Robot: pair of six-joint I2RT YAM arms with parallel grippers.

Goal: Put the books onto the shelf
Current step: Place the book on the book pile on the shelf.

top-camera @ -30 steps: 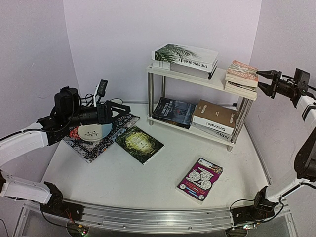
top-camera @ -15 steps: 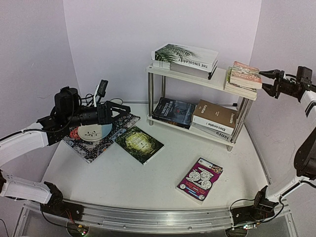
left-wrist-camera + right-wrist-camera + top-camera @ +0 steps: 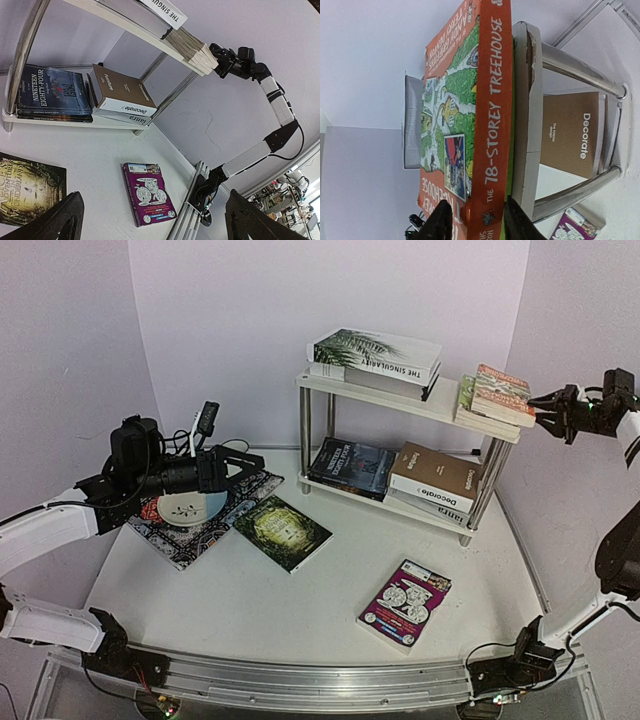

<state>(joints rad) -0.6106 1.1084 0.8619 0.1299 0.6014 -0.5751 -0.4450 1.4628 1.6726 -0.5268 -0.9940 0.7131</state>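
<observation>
Book with a magenta cover and round emblems (image 3: pixel 405 605) lies flat toward the near right corner of the white tabletop (image 3: pixel 250 610). Farther in, left of the middle, a dark green book with a gold-lettered cover (image 3: pixel 282 532) lies flat, just beside a flat black-red patterned placemat (image 3: pixel 175 540) at the left edge. A pale round plate (image 3: pixel 185 508) rests on the placemat. The left end effector (image 3: pixel 248 462) hovers over the placemat's far corner, its fingers spread wide and holding nothing.

Toward the far right corner stands the two-tier white shelf with shiny metal tube legs (image 3: pixel 380 398). Its lower board carries a dark blue-black book (image 3: pixel 352 467) on the left and a brown book (image 3: pixel 435 475) stacked on others on the right. On the upper board, a big white book with a palm-leaf cover (image 3: pixel 375 352) tops a stack at the left end, and an orange book (image 3: pixel 497 392) lies on a lime green book (image 3: pixel 466 390) at the right end.

The right end effector (image 3: pixel 537 408) is at that end, fingers partly closed either side of the orange book's edge; whether they clamp it I cannot tell.
</observation>
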